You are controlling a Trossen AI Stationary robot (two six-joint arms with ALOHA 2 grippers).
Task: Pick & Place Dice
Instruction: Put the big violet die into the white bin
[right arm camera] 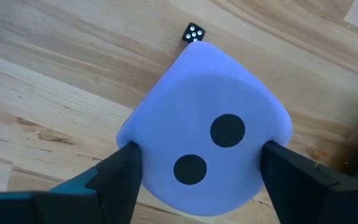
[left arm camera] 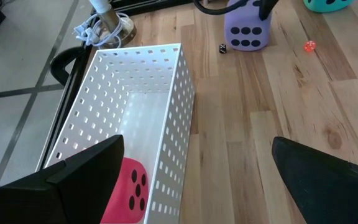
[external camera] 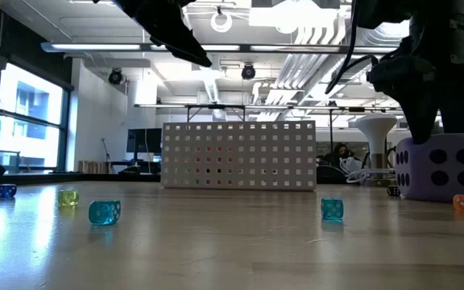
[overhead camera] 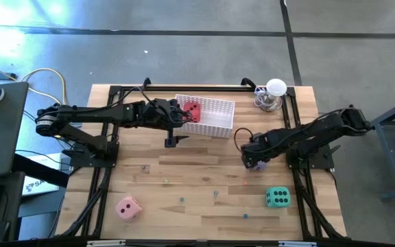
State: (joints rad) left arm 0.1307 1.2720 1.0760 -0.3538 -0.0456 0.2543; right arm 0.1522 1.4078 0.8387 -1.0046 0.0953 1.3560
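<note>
1. Basket [overhead camera: 214, 116], white and perforated, sits at the far middle of the table [overhead camera: 204, 192]; the red die [overhead camera: 193, 109] lies inside it at one end, and the left wrist view shows the rest of the basket bare.
2. Purple die [right arm camera: 207, 134] stands on the table on the right side, in front of the basket and well apart from it, with a tiny black die [right arm camera: 193, 33] just beside it.
3. Right gripper [right arm camera: 197, 171] is down over the purple die with its jaws partly apart, one finger over each side of the cube. In the right wrist view both fingers [right arm camera: 120, 171] are over the die's opposite corners, though I cannot tell whether they are pressing on it.
4. Left gripper [overhead camera: 177, 127] hangs above the basket's end where the red die lies; its jaws stand wide apart and hold nothing.
5. Left arm reaches from the table's left edge across toward the basket. The right arm stretches in from the right edge, wrist bent down over the purple die.
6. Green die [overhead camera: 277, 197] rests at the front right of the table and the pink die [overhead camera: 128, 207] at the front left, both clear of either arm.
7. Small coloured dice [external camera: 104, 212] lie scattered over the front of the table.
</note>
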